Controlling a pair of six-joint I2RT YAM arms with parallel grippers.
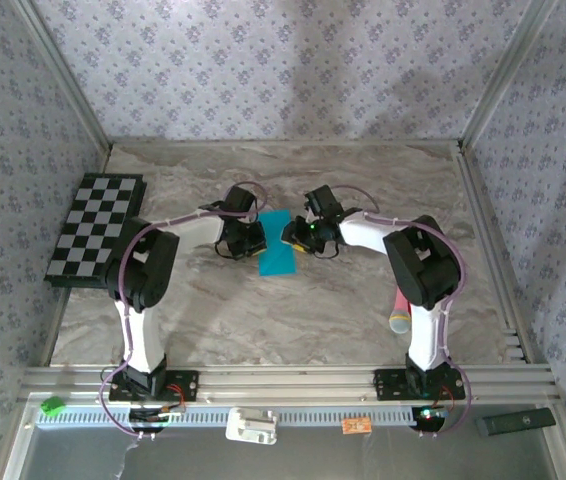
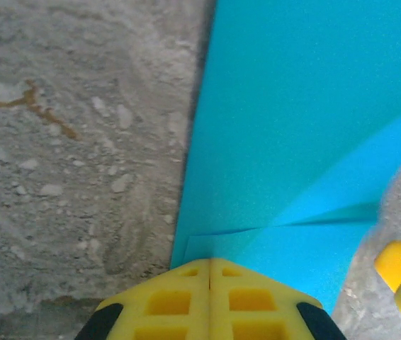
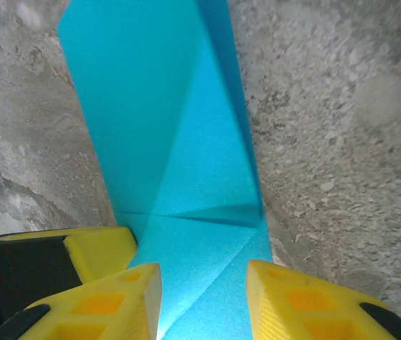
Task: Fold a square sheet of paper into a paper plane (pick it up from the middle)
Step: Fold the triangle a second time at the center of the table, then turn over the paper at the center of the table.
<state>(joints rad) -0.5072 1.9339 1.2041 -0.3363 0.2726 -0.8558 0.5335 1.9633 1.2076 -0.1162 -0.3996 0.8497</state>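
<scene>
While the paper (image 1: 277, 245) lies folded narrow on the table (image 1: 383, 180), its left edge is touched by the left gripper (image 2: 210, 268), jaws shut. It is straddled by the right gripper (image 3: 204, 276), jaws part-open. Even pressing along the crease is advised.

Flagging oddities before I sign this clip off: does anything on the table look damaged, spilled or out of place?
Only minor things. A brownish streak marks the table beside the folded teal paper, like a stain. A pink stick lies partly hidden by the right arm. The paper looks untorn.
</scene>
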